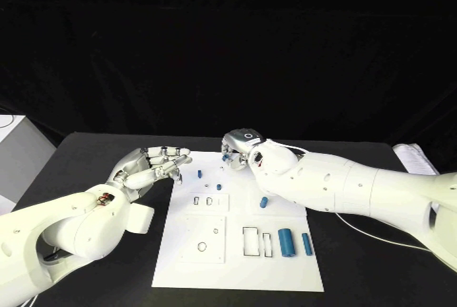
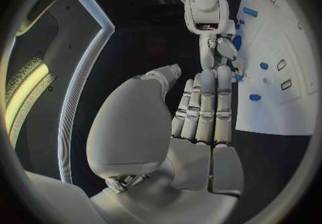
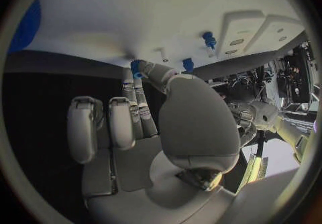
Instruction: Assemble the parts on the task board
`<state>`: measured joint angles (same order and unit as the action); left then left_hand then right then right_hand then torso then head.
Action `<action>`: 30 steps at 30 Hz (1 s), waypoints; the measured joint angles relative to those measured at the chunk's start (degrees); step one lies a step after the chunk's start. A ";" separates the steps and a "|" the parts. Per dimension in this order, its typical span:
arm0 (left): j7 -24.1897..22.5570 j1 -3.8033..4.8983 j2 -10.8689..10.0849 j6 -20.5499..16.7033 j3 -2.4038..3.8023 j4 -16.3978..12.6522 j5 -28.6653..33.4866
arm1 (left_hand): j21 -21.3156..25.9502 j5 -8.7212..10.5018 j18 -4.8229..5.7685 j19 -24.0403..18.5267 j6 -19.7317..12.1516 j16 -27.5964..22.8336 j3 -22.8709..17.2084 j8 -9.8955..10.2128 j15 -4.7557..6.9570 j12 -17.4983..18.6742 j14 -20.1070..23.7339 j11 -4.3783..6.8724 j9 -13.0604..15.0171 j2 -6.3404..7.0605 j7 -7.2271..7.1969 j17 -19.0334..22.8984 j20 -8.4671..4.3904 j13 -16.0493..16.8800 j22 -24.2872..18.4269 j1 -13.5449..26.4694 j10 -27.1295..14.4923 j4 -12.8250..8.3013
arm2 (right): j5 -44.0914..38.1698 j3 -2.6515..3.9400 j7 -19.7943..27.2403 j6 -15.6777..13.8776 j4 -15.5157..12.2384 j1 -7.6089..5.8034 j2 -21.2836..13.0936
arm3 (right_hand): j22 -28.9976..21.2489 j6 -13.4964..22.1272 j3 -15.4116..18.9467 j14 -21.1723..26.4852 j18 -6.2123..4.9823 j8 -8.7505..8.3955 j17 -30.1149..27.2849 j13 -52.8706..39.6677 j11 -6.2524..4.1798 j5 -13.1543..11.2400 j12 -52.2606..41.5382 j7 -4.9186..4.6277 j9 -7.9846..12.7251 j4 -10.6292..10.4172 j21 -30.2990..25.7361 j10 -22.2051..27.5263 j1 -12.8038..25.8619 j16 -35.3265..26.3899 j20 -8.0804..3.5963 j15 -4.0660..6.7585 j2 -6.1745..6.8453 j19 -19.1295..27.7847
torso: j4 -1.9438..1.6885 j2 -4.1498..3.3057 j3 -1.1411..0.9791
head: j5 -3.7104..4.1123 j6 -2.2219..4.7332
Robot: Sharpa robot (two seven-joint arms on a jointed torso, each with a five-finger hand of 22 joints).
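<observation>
At the task board's (image 1: 238, 267) far edge, the right hand (image 1: 246, 147) pinches a small blue part (image 1: 226, 158); the left hand (image 1: 152, 165) hovers beside the board, fingers loosely curled, holding nothing. Two blue cylinders (image 1: 286, 241) lie near the board's right edge.

The left arm (image 1: 67, 231) enters from the near left, forearm angled toward the middle. The left hand (image 1: 152, 165) is raised, its fingers (image 2: 204, 103) held side by side, nearly straight, with nothing visible in them. The right arm (image 1: 362, 188) reaches in from the right, its wrist bent down. The right hand (image 1: 243, 148) points downward; its thumb and 2 fingers pinch a small blue part (image 3: 136, 67), the other fingers (image 3: 83, 127) curled in beside.
</observation>
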<state>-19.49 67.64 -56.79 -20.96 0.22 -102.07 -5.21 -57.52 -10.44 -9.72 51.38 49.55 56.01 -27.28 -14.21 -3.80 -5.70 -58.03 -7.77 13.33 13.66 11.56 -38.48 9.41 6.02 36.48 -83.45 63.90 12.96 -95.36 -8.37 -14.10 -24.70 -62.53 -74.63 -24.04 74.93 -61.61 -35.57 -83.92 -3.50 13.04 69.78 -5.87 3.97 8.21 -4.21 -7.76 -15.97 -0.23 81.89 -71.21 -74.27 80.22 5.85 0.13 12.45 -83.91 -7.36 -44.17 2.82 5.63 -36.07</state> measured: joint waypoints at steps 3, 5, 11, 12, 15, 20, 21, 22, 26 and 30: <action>0.03 0.03 0.00 0.02 0.00 0.00 -0.01 | 0.00 0.00 0.00 0.00 0.00 0.00 0.00 0.00 0.00 0.00 0.00 0.00 0.00 0.00 0.00 0.00 0.00 0.00 0.00 0.00 0.00 0.00 | -0.01 -0.02 0.08 0.18 0.44 0.07 0.31 | 0.00 0.00 0.00 0.00 0.00 -0.01 0.00 0.00 0.00 0.00 0.00 0.00 0.02 0.00 0.00 0.00 0.00 0.00 0.00 0.00 0.00 0.00 | 0.02 -0.01 0.01 | -0.05 -0.04; 0.05 0.06 0.00 0.03 0.00 -0.01 -0.01 | 0.00 0.00 0.01 0.00 0.00 0.00 0.00 0.00 0.00 0.00 0.00 0.00 0.00 0.00 0.00 0.00 0.00 0.00 0.00 0.00 0.00 0.00 | -0.01 -0.03 0.13 0.31 0.71 0.08 0.45 | 0.00 0.00 -0.15 0.00 0.00 -0.01 0.00 0.01 0.00 0.00 0.20 0.00 0.01 -0.15 0.00 0.00 0.24 0.00 0.00 0.00 0.24 0.00 | 0.02 -0.03 0.01 | -0.07 -0.05; 0.11 0.11 0.00 0.07 -0.01 -0.01 -0.03 | 0.00 0.00 0.00 0.00 0.00 -0.05 0.00 0.00 0.00 0.00 0.00 0.00 0.01 0.00 0.00 0.01 0.00 0.00 0.00 0.00 0.00 0.00 | -0.02 -0.03 0.37 0.43 1.22 0.08 0.67 | -0.01 0.28 -0.16 0.00 -0.01 -0.02 -0.73 0.06 0.12 0.00 0.20 -0.27 -0.26 -0.16 -0.32 0.12 0.76 0.00 0.00 0.00 0.76 0.00 | 0.05 -0.08 0.01 | -0.15 -0.09; 0.12 0.12 0.00 0.08 -0.01 -0.01 -0.03 | 0.00 0.00 0.00 0.00 0.00 -0.22 0.00 0.00 0.00 0.00 0.00 0.00 0.04 0.00 0.00 0.08 0.00 0.00 0.03 0.00 0.00 0.00 | -0.02 -0.03 0.40 0.43 1.29 0.08 0.67 | -0.38 0.78 -0.16 0.00 -0.01 -0.28 -1.65 0.27 0.55 -0.01 0.45 -0.54 -0.32 -0.16 -1.39 0.98 1.20 -0.57 -0.12 0.00 1.20 0.16 | 0.07 -0.08 0.01 | -0.16 -0.11; 0.14 0.14 -0.01 0.10 -0.01 -0.01 -0.04 | 0.00 0.00 0.00 0.00 0.00 -0.22 0.00 0.00 0.00 0.00 0.00 0.00 0.10 0.00 0.00 0.11 0.00 0.00 0.10 0.00 0.00 0.00 | 0.01 -0.06 0.45 0.32 1.45 0.08 0.46 | -6.86 3.68 2.07 -0.09 -0.62 -2.10 -5.40 1.39 1.47 -1.41 0.58 -1.15 0.06 -0.79 -7.02 5.88 2.71 -2.92 0.37 -0.56 2.71 3.55 | 0.12 -0.08 0.02 | -0.24 -0.15; 0.17 0.15 -0.13 0.16 -0.01 -0.01 -0.06 | 0.00 0.00 0.00 0.00 0.00 -0.21 0.00 0.00 0.00 0.00 0.00 0.00 0.10 0.00 0.00 0.11 0.00 0.00 0.10 0.00 0.00 0.00 | 0.07 -0.06 0.58 -0.35 -0.18 0.08 -0.91 | -17.98 6.98 20.26 0.94 -2.27 -5.35 -12.22 2.01 2.25 -2.38 0.18 0.04 0.84 -4.49 -16.96 13.35 -3.19 -7.35 0.93 -1.36 -0.13 7.09 | 0.16 -0.08 0.00 | -0.36 -0.20; 0.18 0.15 -0.18 0.17 -0.01 -0.01 -0.06 | 0.00 0.00 0.00 0.00 0.00 -0.21 0.00 0.00 0.00 0.00 0.00 0.00 0.10 0.00 0.00 0.11 0.00 0.00 0.10 0.00 0.00 0.00 | 0.08 -0.06 0.59 -0.55 -0.82 0.08 -1.40 | -18.46 7.17 22.13 1.03 -2.26 -5.67 -12.55 2.02 2.28 -2.38 -0.10 0.24 0.89 -6.14 -17.58 13.76 -4.52 -7.52 0.93 -1.45 -0.07 7.09 | 0.18 -0.07 -0.01 | -0.40 -0.20; 0.19 0.16 -0.25 0.18 -0.01 0.00 -0.06 | 0.00 0.00 0.00 0.00 0.00 -0.22 0.00 0.00 0.00 0.00 0.00 0.00 0.10 0.00 0.00 0.11 0.00 0.00 0.10 0.00 0.00 0.00 | 0.08 -0.06 0.61 -0.82 -1.78 0.07 -2.18 | -18.78 7.25 23.57 1.03 -2.27 -5.95 -12.76 2.03 2.47 -2.38 -0.32 0.32 0.89 -7.59 -18.00 13.95 -5.63 -7.54 0.93 -1.45 0.09 7.09 | 0.21 -0.07 -0.01 | -0.45 -0.17; 0.21 0.16 -0.53 0.20 -0.01 0.07 -0.07 | 0.00 0.00 0.00 0.00 0.00 -0.22 0.00 0.00 0.00 0.00 0.00 0.00 0.10 0.00 0.00 0.11 0.00 0.00 0.09 0.00 0.00 0.00 | 0.13 0.07 0.58 -1.77 -5.60 -0.10 -5.78 | -19.20 7.25 25.90 1.03 -2.26 -6.23 -13.04 2.02 2.36 -2.38 -0.82 0.32 0.90 -11.92 -18.46 14.24 -8.08 -7.55 0.93 -1.45 0.97 7.09 | 0.37 -0.06 -0.05 | -0.58 -0.06; 0.23 0.17 -0.74 0.24 -0.01 0.11 -0.07 | 0.00 0.00 0.00 0.01 0.00 -0.21 0.00 0.00 0.00 0.00 0.00 0.00 0.09 0.00 0.00 0.11 0.00 0.00 0.09 0.00 0.00 0.00 | 0.71 0.40 0.45 -2.80 -9.74 -0.65 -10.41 | -18.25 7.25 26.25 0.92 -2.26 -6.23 -12.40 1.85 1.86 -2.38 -2.33 0.32 0.72 -14.59 -18.46 12.96 -9.37 -7.21 0.62 -1.34 0.76 6.29 | 0.59 -0.06 -0.12 | -0.62 0.14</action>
<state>-19.26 67.81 -57.53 -20.72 0.21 -101.96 -5.28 -57.52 -10.44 -9.72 51.39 49.55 55.80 -27.28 -14.21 -3.80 -5.70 -58.03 -7.78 13.42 13.66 11.56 -38.37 9.41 6.02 36.57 -83.45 63.90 12.96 -94.66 -7.97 -13.65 -27.51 -72.27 -75.28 -34.45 56.68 -54.36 -9.33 -83.00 -5.76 6.81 57.38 -4.02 5.84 5.83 -6.54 -7.44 -15.25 -14.82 63.42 -58.25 -83.64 73.01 6.47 -1.21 13.20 -77.62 -6.77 -44.23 2.70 5.00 -35.94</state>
